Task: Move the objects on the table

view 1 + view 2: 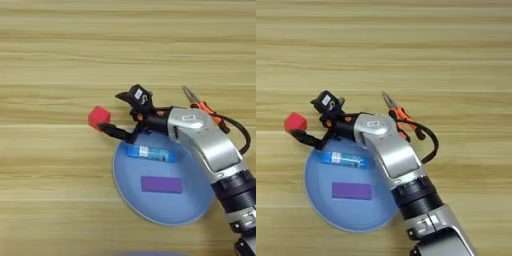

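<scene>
The right gripper (114, 112) spreads its fingers wide just beside the red cube (99, 117) on the table (50, 60). The blue stick (151, 153) and purple block (161, 184) lie in the light-blue plate (125, 190); the pliers (202, 106) lie behind the arm.

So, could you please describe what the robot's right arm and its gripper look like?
The right arm has a smooth silver forearm shell with a small white label near its front end, then a ribbed black collar and a silver-grey segment behind it. A black cable loops along its side. The right gripper is black with two slim fingers and orange details at its base.
</scene>
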### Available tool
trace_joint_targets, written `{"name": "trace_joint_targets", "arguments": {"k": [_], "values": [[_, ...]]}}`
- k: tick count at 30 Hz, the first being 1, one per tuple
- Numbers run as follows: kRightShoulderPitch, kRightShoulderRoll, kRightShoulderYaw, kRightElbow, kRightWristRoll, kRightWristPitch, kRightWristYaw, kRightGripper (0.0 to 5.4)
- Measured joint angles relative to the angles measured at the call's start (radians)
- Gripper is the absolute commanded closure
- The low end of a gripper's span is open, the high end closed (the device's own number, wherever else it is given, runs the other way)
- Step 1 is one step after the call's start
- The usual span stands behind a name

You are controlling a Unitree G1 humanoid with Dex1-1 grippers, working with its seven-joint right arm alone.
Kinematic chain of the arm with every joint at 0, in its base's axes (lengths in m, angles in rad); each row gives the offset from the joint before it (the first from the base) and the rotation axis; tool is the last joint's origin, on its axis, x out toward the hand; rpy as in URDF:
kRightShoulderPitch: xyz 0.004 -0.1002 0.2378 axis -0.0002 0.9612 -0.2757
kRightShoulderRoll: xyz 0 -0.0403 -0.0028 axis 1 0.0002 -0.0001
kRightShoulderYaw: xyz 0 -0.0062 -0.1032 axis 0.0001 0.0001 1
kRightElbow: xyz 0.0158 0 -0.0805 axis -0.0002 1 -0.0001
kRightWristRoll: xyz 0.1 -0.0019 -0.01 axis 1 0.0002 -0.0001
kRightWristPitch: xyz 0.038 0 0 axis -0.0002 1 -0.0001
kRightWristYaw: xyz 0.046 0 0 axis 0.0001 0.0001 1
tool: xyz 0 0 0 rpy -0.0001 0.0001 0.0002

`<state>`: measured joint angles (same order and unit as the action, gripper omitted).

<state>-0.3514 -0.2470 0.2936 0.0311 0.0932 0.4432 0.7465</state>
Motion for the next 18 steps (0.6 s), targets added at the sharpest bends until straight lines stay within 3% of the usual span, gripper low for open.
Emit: {"name": "trace_joint_targets", "arguments": {"k": [11,18], "values": [[-0.027,0.075,0.04,0.165,-0.079,-0.073,-0.055,0.03],[-0.056,0.109,0.042,0.256,-0.107,-0.131,-0.08,0.76]]}}
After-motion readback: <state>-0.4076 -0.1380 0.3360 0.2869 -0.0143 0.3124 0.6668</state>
